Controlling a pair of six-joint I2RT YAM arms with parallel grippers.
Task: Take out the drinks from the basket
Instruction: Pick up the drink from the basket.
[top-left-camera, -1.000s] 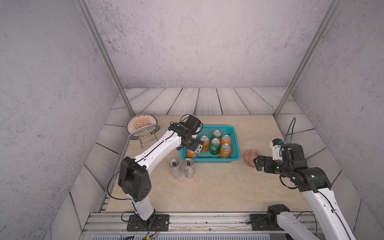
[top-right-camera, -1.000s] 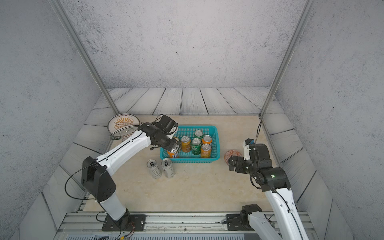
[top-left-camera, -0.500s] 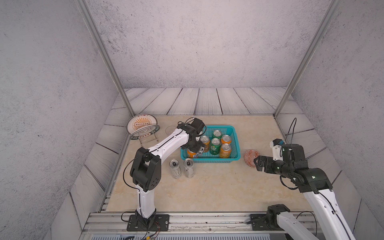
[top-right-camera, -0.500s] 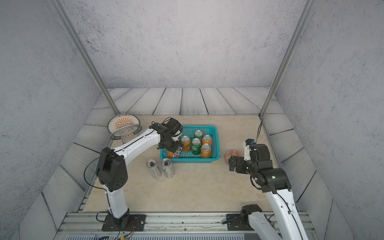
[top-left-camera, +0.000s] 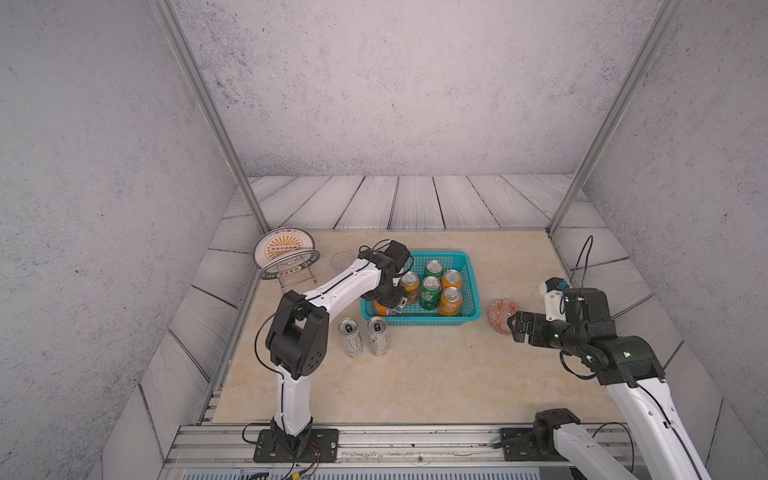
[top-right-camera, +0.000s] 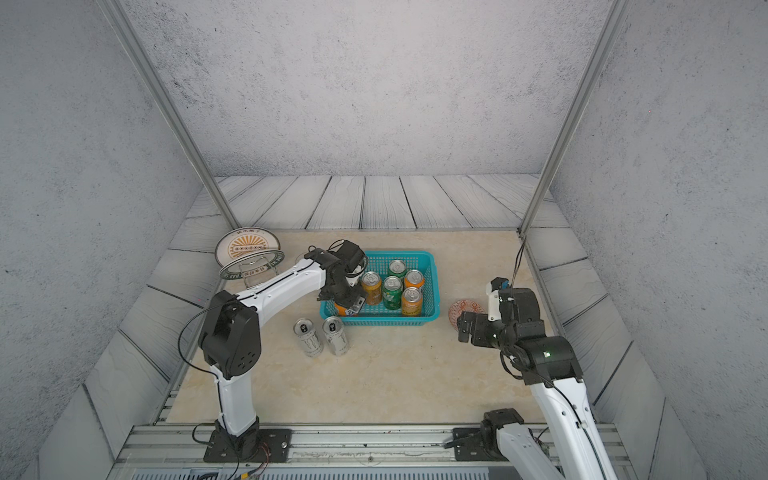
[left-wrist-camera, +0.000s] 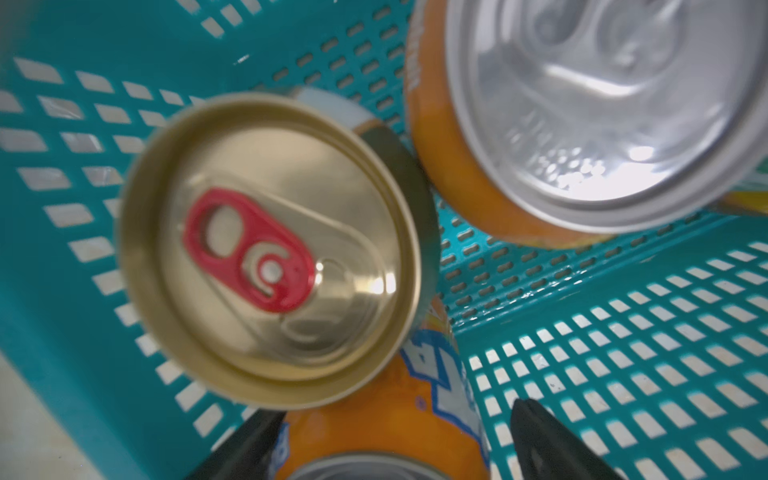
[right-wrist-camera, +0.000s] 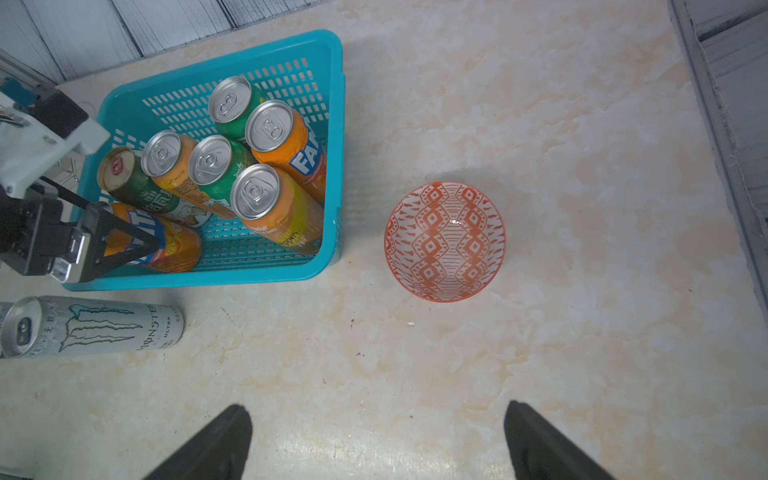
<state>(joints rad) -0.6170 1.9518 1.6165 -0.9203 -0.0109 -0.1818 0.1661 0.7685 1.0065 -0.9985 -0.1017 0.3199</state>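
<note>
The turquoise basket (top-left-camera: 473, 291) (right-wrist-camera: 338, 145) holds several upright cans, orange and green. My left gripper (top-left-camera: 384, 305) (left-wrist-camera: 392, 411) reaches down into its near-left corner. It is open, with one finger on each side of an orange can (left-wrist-camera: 374, 415) (right-wrist-camera: 174, 245), and a gap shows at one finger. Right beside that can stands the gold-topped can (left-wrist-camera: 270, 249) (right-wrist-camera: 120, 170). Two tall silver-white cans (top-left-camera: 350, 336) (top-left-camera: 377, 334) stand on the table in front of the basket. My right gripper (top-left-camera: 515, 328) (right-wrist-camera: 376, 409) hangs open and empty over the table to the right.
A small orange-patterned dish (top-left-camera: 500, 313) (right-wrist-camera: 444, 241) sits between the basket and my right gripper. A plate on a wire stand (top-left-camera: 284, 253) and a clear cup (top-left-camera: 340, 261) stand at the back left. Metal frame posts rise at the table's back corners.
My left gripper has come down into the basket's near-left corner around the orange can, and its jaws have narrowed a little. The right arm has not moved.
</note>
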